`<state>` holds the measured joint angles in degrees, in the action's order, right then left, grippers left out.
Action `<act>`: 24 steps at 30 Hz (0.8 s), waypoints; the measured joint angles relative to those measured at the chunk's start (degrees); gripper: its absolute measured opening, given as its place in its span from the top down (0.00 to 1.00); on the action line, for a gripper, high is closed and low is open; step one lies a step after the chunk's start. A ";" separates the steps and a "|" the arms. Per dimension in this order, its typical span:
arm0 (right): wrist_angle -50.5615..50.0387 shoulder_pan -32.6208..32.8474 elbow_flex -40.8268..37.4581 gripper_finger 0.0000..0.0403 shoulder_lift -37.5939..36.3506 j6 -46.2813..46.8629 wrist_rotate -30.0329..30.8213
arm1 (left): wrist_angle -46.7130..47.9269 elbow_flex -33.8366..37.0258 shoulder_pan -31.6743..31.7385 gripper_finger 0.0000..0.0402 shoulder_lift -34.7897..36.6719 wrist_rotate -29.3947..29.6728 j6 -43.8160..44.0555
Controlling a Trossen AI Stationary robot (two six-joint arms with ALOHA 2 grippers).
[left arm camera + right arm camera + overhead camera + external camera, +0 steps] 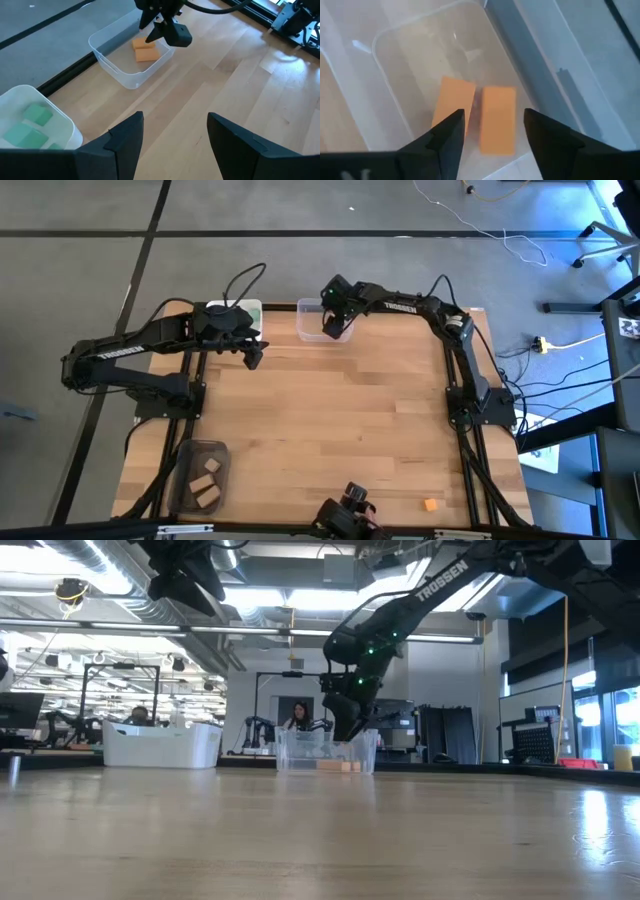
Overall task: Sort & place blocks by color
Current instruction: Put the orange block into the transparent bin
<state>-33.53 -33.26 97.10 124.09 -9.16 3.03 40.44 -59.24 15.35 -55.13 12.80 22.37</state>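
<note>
the right gripper point(333, 327) hangs over the clear bin point(312, 323) at the table's point(330, 430) far edge, its fingers spread apart and holding nothing. in the right wrist view the two dark fingers point(447, 137) frame the bin floor, where two orange blocks point(497, 119) lie side by side, close together, long sides facing each other. the left wrist view shows the same pair in the bin with the right gripper just above them, and the low view shows that gripper hanging at the bin's rim.

the left gripper point(252, 357) sits above the table near the white bin point(240, 312), just beside its near corner. its fingers point(125, 142) are also parted and empty, with bare wood between them. the white bin stands at the far edge, left of the clear bin and near it. it holds green blocks point(36, 114); at least two show clearly in the left wrist view, with a third partly seen at the bin's edge.

a dark bin point(200, 476) stands at the near left corner of the table, well apart from the others. tan blocks point(208, 493) lie inside it; the high view shows about three.

one small orange block point(430, 505) lies alone on the table near the near right edge, well apart from every bin and from both grippers.
</note>
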 joint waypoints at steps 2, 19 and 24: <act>-2.03 0.00 0.75 0.48 0.00 2.08 -0.15 | 0.00 0.00 0.00 0.48 0.00 -0.02 0.00; -47.26 7.29 33.53 0.47 -1.38 -0.10 -4.70 | 1.66 0.00 0.00 0.48 0.00 -1.51 0.02; -52.38 13.45 34.63 0.47 -6.19 3.00 -4.67 | 4.90 0.00 0.00 0.48 0.00 -1.55 0.00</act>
<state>-85.91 -19.81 131.73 117.90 -6.16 -1.64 45.34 -59.24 15.35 -55.13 11.25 22.37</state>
